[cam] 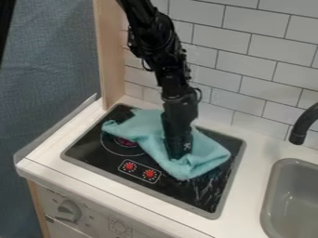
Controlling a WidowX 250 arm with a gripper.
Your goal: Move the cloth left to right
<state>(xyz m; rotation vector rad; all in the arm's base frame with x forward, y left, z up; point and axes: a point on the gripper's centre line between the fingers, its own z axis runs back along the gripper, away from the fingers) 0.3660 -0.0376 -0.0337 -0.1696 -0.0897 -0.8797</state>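
**Robot Hand Down in the Blue Cloth**

I see the black robot arm point(171, 60) hanging over the toy stove point(90, 151). Its gripper point(179, 152) points almost straight down into the cloth point(146, 135). I think it is there to grab the cloth or push it along, because a floppy thing is easiest to get from above. The folds hide the tip, so I can't tell if it is open or closed.

The cloth lies on the stove top, from the back left to the front right. It bunches up around the gripper, maybe from being pinched or pushed. The sink point(271, 197) is past the stove, on the right, so going right means going that way.

The cloth looks soft and thin, blue-green, with wavy edges and bumpy folds. The stove top is flat, black and shiny, with a gray edge and round red printed marks. The wall point(258, 56) has white tiles like bricks.
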